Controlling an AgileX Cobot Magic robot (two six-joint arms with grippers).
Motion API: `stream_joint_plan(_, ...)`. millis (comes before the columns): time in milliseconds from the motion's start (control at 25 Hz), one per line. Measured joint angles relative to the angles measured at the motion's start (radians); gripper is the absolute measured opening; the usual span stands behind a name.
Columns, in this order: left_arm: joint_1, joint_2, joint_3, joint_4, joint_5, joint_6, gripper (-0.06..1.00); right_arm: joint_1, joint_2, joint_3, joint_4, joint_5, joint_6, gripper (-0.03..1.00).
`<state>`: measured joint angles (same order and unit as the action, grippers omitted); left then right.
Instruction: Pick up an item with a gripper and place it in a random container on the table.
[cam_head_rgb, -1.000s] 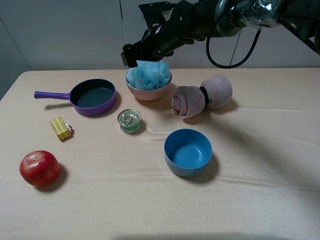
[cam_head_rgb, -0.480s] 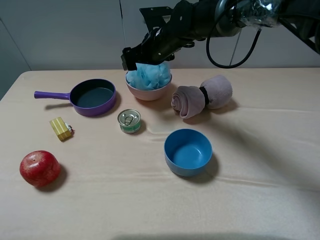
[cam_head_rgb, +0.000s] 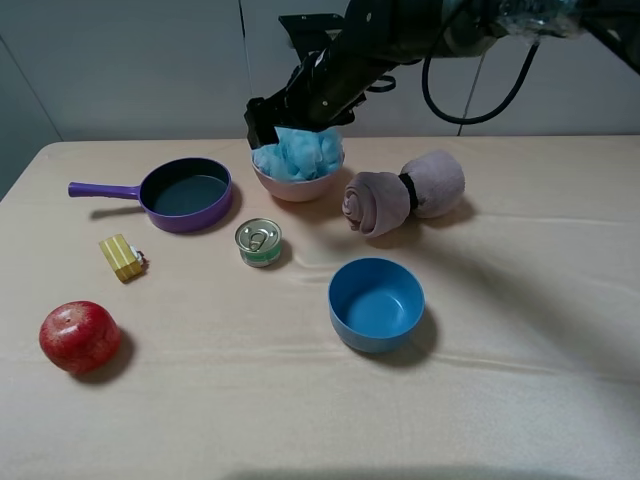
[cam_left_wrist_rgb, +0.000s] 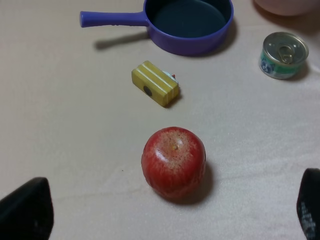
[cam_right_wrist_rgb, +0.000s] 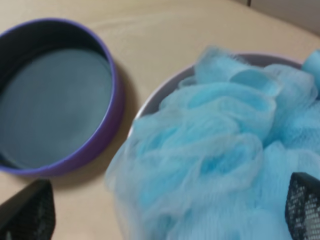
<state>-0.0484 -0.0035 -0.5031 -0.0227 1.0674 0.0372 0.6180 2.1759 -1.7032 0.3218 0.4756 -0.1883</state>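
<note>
The light-blue mesh pouf (cam_head_rgb: 298, 153) lies in the pale pink bowl (cam_head_rgb: 298, 186) at the back of the table (cam_head_rgb: 520, 400), bulging over its rim. My right gripper (cam_head_rgb: 288, 120) hangs just above it, open. In the right wrist view the pouf (cam_right_wrist_rgb: 220, 150) fills the bowl (cam_right_wrist_rgb: 165, 87), and the gripper (cam_right_wrist_rgb: 165, 210) has its black fingertips (cam_right_wrist_rgb: 27, 212) set wide on either side of the pouf, closed on nothing. My left gripper (cam_left_wrist_rgb: 167, 207) is open over the red apple (cam_left_wrist_rgb: 173, 161) and does not show in the exterior view.
A purple pan (cam_head_rgb: 185, 193) sits left of the pink bowl and a rolled pinkish towel (cam_head_rgb: 405, 192) right of it. A small tin (cam_head_rgb: 259, 242), a blue bowl (cam_head_rgb: 376, 303), a yellow block (cam_head_rgb: 122, 257) and the apple (cam_head_rgb: 79, 336) lie nearer the front.
The pouf sits about as before in the pink bowl. My right gripper has opened a little more and moved slightly down and sideways. The left gripper has not visibly moved.
</note>
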Motion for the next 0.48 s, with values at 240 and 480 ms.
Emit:
stream_joint_plan(240,0.000,0.000,0.000,0.000,0.000,0.000,0.99,0.000,-0.046,-0.004,-0.108,0.152,0.052,0.69)
stream_joint_plan(480,0.000,0.000,0.000,0.000,0.000,0.000,0.99,0.000,-0.095,-0.004,-0.182,0.267,0.073,0.69)
